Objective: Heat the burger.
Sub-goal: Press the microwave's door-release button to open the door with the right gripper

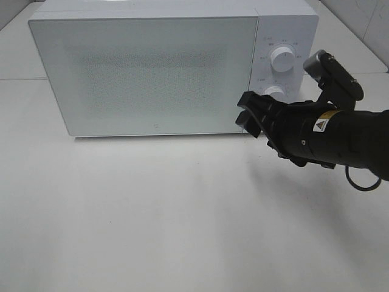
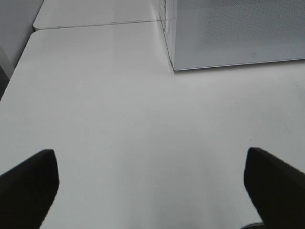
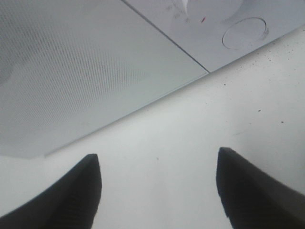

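Points the right gripper (image 1: 244,114) at the lower right corner of the shut door (image 1: 146,73) of the white microwave (image 1: 182,9), just left of the lower knob (image 1: 275,92). Holds its fingers (image 3: 71,195) moderately apart, with nothing between them but bare white table (image 1: 152,213). Grips nothing; stops just short of the door's bottom edge in the right wrist view, so no contact there. Spreads the left gripper (image 2: 152,191) wide over the table, nearer than the microwave's left near corner and well apart from it. Grips nothing, touches nothing. Finds no burger in any of the 3 views; cannot tell where it is, since the door's mesh gives no look inside.
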You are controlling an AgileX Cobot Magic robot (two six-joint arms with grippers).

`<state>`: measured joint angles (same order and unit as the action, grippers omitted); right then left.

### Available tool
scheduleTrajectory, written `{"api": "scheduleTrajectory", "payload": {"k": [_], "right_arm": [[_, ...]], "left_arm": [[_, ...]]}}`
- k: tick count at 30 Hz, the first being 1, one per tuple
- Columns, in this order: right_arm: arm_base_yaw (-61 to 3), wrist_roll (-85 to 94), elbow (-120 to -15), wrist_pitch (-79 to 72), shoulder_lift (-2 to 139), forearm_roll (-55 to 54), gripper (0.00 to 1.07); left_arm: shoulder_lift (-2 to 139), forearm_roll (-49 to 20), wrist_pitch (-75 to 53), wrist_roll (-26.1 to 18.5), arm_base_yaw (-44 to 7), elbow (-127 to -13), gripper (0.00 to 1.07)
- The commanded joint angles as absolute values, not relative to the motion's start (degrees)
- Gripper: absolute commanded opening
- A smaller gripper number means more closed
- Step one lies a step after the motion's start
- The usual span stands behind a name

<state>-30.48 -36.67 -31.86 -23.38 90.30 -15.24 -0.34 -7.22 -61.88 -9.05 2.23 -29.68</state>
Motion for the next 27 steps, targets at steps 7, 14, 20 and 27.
{"api": "scheduleTrajectory", "payload": {"k": [7, 14, 20, 27], "right_arm": [[-30.25, -13.98, -31.86, -5.84, 81.42, -14.55, 0.66], [-30.25, 0.34, -31.91, 5.84, 75.46, -12.55, 0.71], [-30.25, 0.74, -31.91, 14.73, 70.87, -8.77, 0.8], [-30.25, 0.74, -31.91, 28.88, 61.94, -7.1, 0.77]], "left_arm": [[-1.15, -7.68, -61.48, -9.17, 2.35, -29.74, 0.98], [-1.15, -7.68, -61.48, -9.17, 2.35, -29.74, 0.98], [-1.15, -7.68, -61.48, -9.17, 2.35, -29.74, 0.98], [-1.15, -7.68, -61.48, -9.17, 2.35, -29.74, 0.98]]}}
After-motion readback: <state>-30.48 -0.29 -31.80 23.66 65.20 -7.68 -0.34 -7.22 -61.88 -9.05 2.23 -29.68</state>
